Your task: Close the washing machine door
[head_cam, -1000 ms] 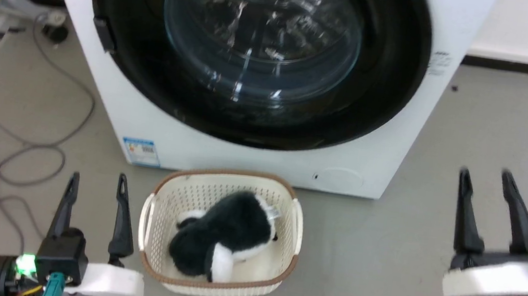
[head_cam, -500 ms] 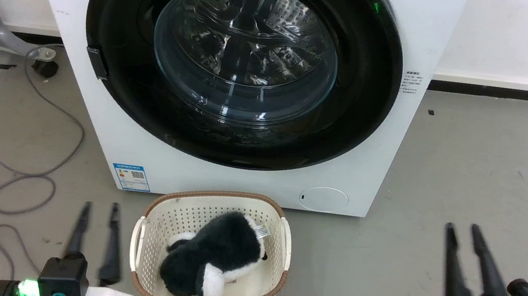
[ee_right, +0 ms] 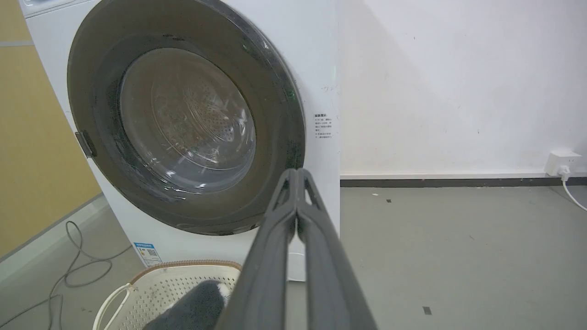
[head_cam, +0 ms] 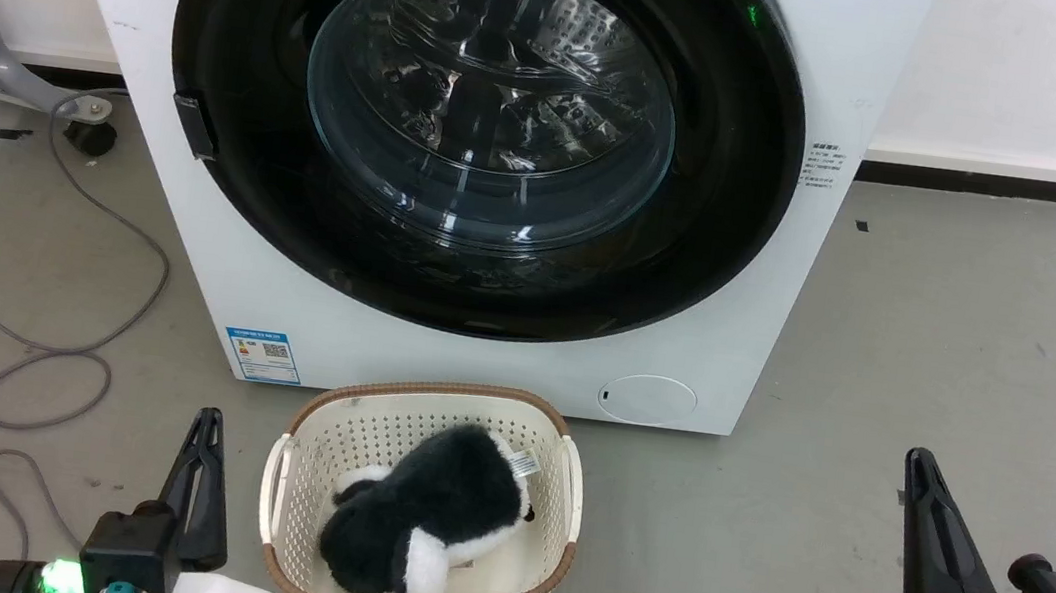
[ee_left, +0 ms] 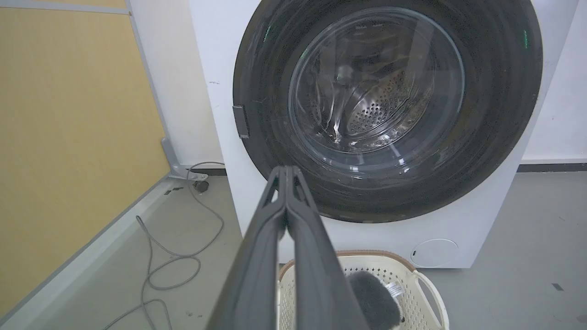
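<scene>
A: What has moved in the last half-second?

B: Both pairs of fingers have come together; before, each stood spread. Now the left end effector shows its two dark fingers pressed into one blade, gripping nothing; the right end effector is the same, tips touching, nothing between them. The head view itself has not shifted, and the machine, basket and cable lie as they did.

A: Do the wrist cameras agree?

B: Yes; in the left wrist view the fingers meet at the tip, with only a thin slit below; the right wrist view shows the same.

A: What lies around them?

B: Both are over the grey floor, towards its near edge. The left one is just beside the left side of a cream basket, not touching it; a black-and-white plush toy lies in the basket; a grey cable loops on the floor farther left. The right one is well apart from the basket, off to its right.

A: And the door?

B: The washing machine door, glossy black with a clear glass bowl, lies flat against the front of the washing machine. The machine stands at the floor's far edge against the white wall, directly behind the basket; a blue sticker sits low on its left, a round flap low on its right.
</scene>
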